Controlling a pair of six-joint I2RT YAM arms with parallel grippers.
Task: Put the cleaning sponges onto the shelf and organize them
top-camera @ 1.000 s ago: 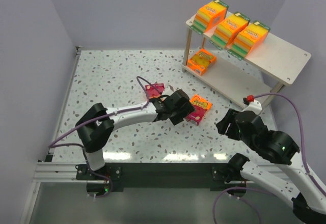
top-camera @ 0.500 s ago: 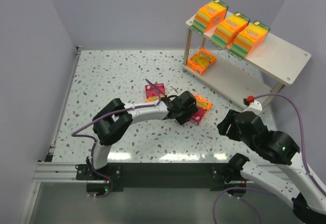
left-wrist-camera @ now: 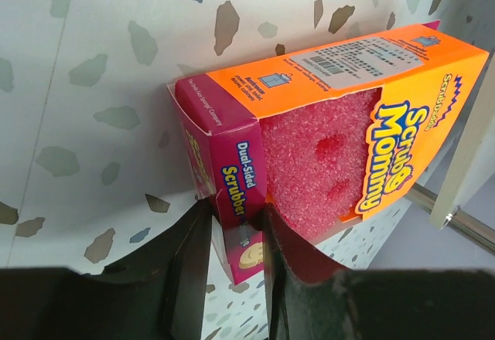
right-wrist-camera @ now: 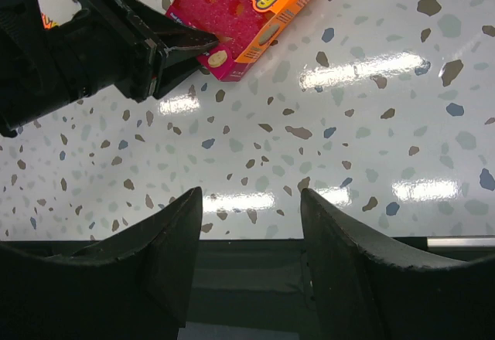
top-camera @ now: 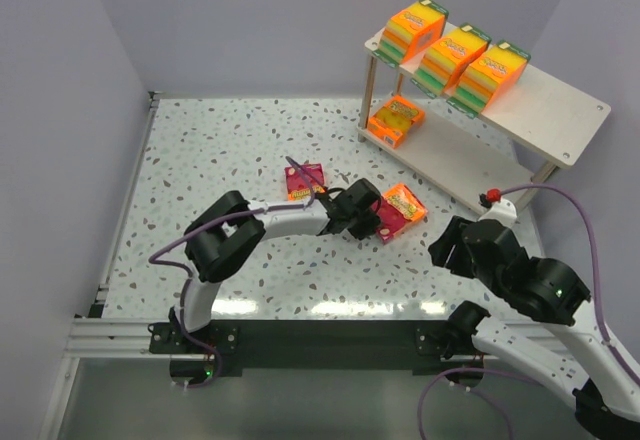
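The two-tier pale beige wooden shelf [top-camera: 560,110] stands well beyond my left pincer [left-wrist-camera: 234,220], off to its right. Its top board carries three thick orange sponge packs with yellow-green layered sides [top-camera: 452,58] in a row. The lower board holds one flat orange pack [top-camera: 396,120].

Straight ahead of that pincer, on the speckled white surface [top-camera: 220,150], lies the flat cardboard pack with an orange front and pink sponge window [left-wrist-camera: 332,131]. The jaws are clamped on its magenta short end. I judge it light, with thin card that dents and soft foam inside. Held by one end it may sag or swivel, so a modest squeeze across the stiff folded edges suits it.

A smaller magenta pack [top-camera: 305,178] lies just left of the pincer. My right pincer [right-wrist-camera: 249,195] hangs with its jaws apart and nothing between them.
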